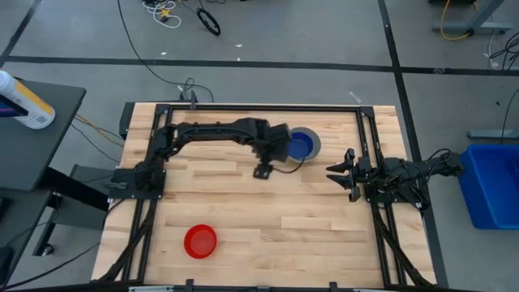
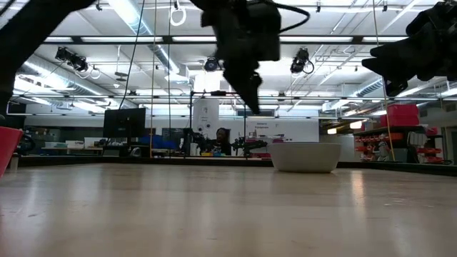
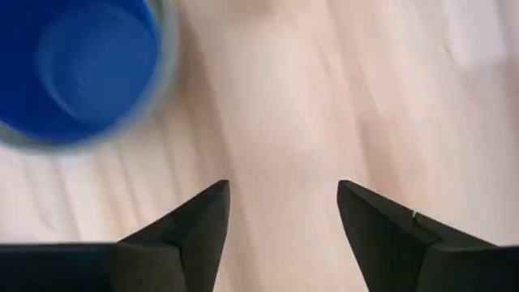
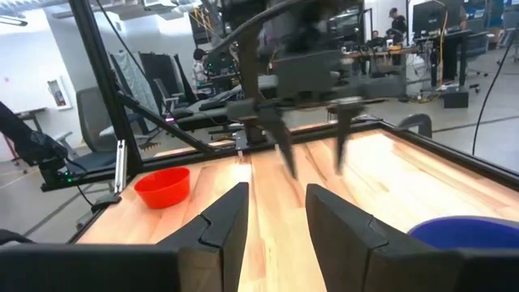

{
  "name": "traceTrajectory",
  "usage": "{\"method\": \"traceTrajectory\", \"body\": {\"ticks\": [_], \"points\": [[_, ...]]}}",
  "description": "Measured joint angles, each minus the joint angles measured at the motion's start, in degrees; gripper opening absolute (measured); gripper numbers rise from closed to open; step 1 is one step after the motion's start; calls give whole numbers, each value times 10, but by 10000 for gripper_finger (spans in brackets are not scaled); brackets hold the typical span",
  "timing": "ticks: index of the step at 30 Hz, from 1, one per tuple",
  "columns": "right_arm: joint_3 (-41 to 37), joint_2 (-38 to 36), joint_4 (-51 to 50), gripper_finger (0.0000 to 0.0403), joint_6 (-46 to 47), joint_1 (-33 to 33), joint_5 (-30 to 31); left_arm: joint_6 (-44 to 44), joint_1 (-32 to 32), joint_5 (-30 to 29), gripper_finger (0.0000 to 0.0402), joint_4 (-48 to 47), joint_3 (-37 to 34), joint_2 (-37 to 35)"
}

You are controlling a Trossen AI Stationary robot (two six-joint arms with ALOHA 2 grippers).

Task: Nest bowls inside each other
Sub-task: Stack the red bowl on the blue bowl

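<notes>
A dark blue bowl (image 1: 302, 146) sits nested inside a grey bowl (image 1: 317, 143) at the table's far middle; the low view shows the grey bowl (image 2: 305, 156) standing on its base. A red bowl (image 1: 200, 241) stands alone on the table near the front left. My left gripper (image 3: 284, 203) hangs open above bare wood just left of the nested bowls (image 3: 81, 65), pointing steeply down, with nothing between its fingers. My right gripper (image 4: 280, 203) waits open at the table's right side, level and pointing left, holding nothing.
Black frame rails (image 1: 259, 106) run along the table's far, left and right sides. A blue bin (image 1: 491, 185) stands on the floor to the right of the table. Bare wood lies between the red bowl and the nested bowls.
</notes>
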Motion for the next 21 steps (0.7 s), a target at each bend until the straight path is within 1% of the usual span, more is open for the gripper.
{"method": "traceTrajectory", "body": {"ticks": [3, 5, 9, 12, 14, 17, 19, 21], "points": [[0, 2, 1, 133, -2, 0, 0, -27, -22, -13, 224, 0, -89, -66], [0, 2, 1, 133, -2, 0, 0, -47, -37, -29, 216, 22, -170, -122], [0, 2, 2, 135, -2, 0, 0, -116, -63, -31, 204, 110, -354, -265], [0, 2, 2, 133, 1, 0, 0, -193, -94, -23, 199, 185, -484, -378], [0, 2, 2, 133, 2, 0, 0, -252, -128, -21, 199, 224, -561, -444], [0, 2, 2, 136, 2, 0, 0, -346, -203, -19, 199, 269, -649, -512], [0, 2, 2, 136, 2, 0, 0, -409, -264, -20, 198, 287, -690, -530], [0, 2, 2, 134, 2, 0, 0, -470, -324, -28, 197, 299, -716, -535]]}}
